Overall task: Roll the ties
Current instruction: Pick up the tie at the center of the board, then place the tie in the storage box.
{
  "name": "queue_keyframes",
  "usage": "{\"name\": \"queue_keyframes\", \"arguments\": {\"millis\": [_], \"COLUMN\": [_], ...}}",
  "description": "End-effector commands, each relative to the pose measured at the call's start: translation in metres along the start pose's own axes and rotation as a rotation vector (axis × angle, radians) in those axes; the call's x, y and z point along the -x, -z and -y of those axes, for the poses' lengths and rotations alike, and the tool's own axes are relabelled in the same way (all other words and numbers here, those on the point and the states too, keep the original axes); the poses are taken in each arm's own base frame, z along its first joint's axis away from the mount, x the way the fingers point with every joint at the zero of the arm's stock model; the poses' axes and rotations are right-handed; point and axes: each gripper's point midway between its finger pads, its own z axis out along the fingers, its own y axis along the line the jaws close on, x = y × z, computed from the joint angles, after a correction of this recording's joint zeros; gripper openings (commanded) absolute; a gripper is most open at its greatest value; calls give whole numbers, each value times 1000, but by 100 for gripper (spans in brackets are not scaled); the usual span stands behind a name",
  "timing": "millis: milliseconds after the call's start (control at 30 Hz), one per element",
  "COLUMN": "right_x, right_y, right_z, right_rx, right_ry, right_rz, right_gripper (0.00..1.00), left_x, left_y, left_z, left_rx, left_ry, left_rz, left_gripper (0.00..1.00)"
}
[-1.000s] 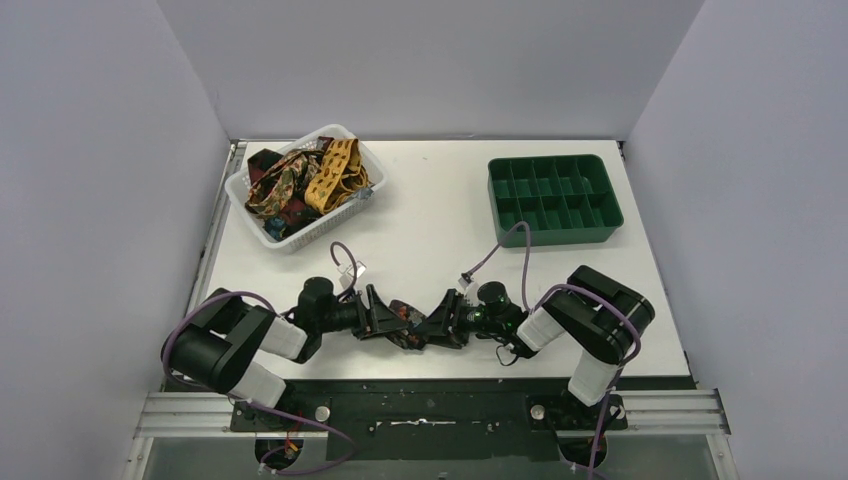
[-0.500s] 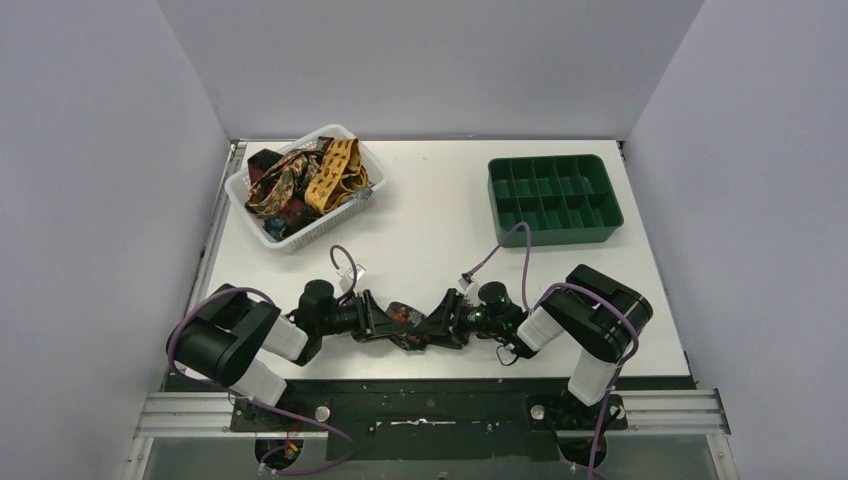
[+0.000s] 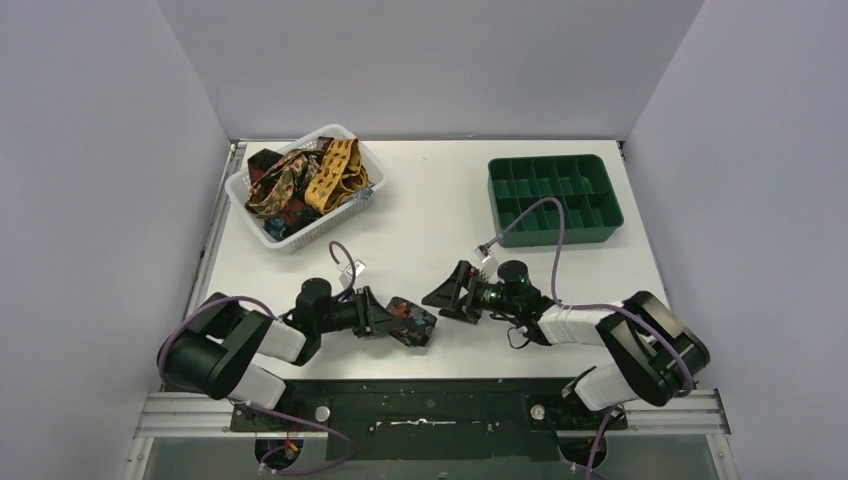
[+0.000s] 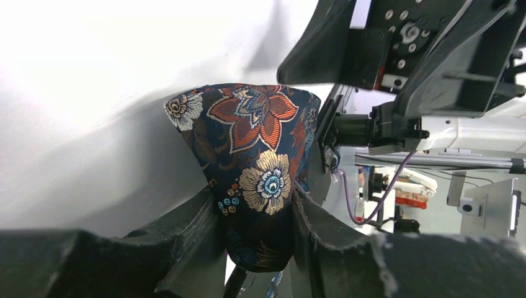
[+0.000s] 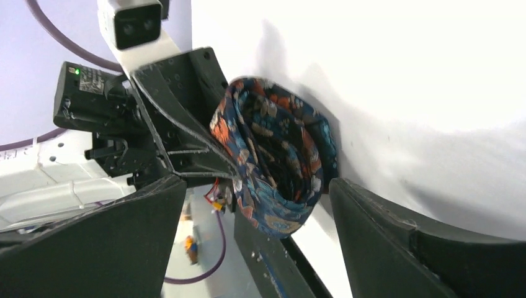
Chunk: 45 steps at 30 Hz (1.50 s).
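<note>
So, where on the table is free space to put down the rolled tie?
The widest bare patch of the table lies between the white basket and the green tray. It is crowded at the near edge, where the left gripper holds the rolled tie beside the open right gripper.

Left fingers hide the base of the rolled tie.

Both arms low, reaching inward; left claw tight on the rolled tie, right claw spread wide nearby.
</note>
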Motion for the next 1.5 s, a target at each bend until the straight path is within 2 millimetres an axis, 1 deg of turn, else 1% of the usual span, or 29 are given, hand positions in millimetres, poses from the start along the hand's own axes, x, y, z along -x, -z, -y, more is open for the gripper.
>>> {"name": "queue_keyframes", "arguments": {"millis": [0,67,133,167,233,300,433,533,600,667,733,767,833,933,1067,1200,1233,1333,1467], "right_x": [37,48,58,66,73,74,67,65,63,60,55,53,46,39,20,4,-2,-15,-17], "right_y": [13,20,26,31,38,42,47,49,47,45,42,41,38,32,29,26,25,21,20], "right_z": [-16,-22,-36,-40,-56,-74,-106,-121,-122,-123,-125,-130,-132,-135,-140,-139,-136,-137,-138], "right_rx": [-40,-37,13,30,95,172,313,366,353,345,353,370,384,397,461,488,479,493,517], "right_ry": [247,310,385,412,478,551,659,727,749,786,810,825,833,850,850,840,816,800,779], "right_rz": [80,79,66,72,58,24,-48,-77,-112,-150,-189,-210,-248,-304,-386,-440,-465,-505,-498], "right_gripper": [93,97,99,99,100,100,100,100,100,100,100,100,100,100,100,100,99,93,81], "left_x": [14,18,22,24,26,30,35,42,46,48,47,45,42,41,44,46,46,49,51], "left_y": [0,2,4,5,8,11,17,22,25,28,30,30,30,30,32,32,32,34,38], "left_z": [27,36,43,46,52,62,87,110,126,136,148,153,161,164,168,167,168,173,182], "left_rx": [-54,-58,-56,-51,-39,-48,-62,-82,-102,-111,-140,-154,-169,-164,-165,-157,-161,-172,-194], "left_ry": [-142,-176,-215,-227,-252,-283,-346,-401,-437,-463,-488,-503,-532,-554,-574,-588,-592,-614,-644], "left_rz": [5,6,5,7,2,5,-12,-12,-12,-17,-30,-37,-51,-64,-44,-34,-31,-10,12], "left_gripper": [0,0,0,0,0,0,0,0,0,0,0,0,0,0,0,0,0,0,0]}}
